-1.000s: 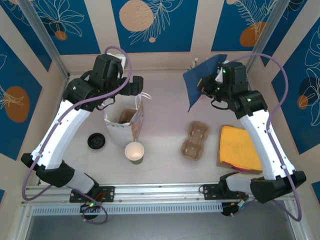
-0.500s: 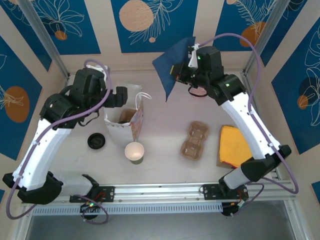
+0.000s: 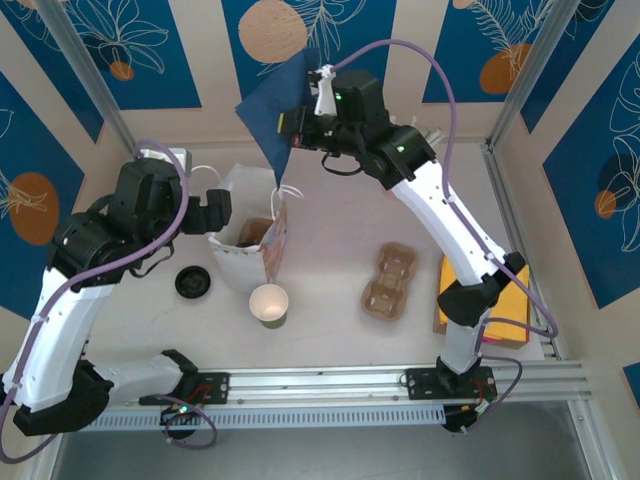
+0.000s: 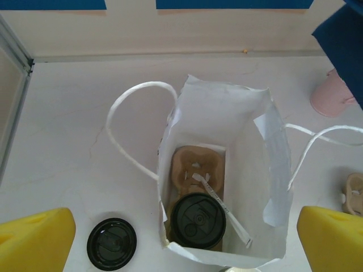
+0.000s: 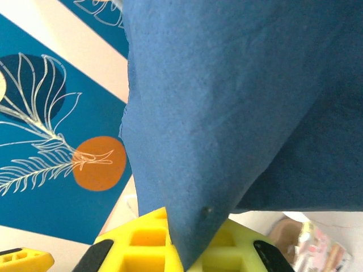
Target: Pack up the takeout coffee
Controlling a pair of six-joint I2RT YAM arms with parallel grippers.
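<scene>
A pale, faintly veined white counter (image 3: 340, 230) sits inside an evenly lit, walled booth. Its beige walls (image 3: 210, 60) carry deep-blue panels (image 3: 150, 50) printed with white leaf outlines and orange discs (image 3: 505, 70). Slanted silver metal posts (image 3: 95, 85) brace the far corners, and a ribbed aluminium rail (image 3: 320, 385) runs along the near edge.

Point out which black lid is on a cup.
The one inside the white bag, capping the takeout coffee in the carrier; the other lid lies loose on the table outside the bag.
</scene>
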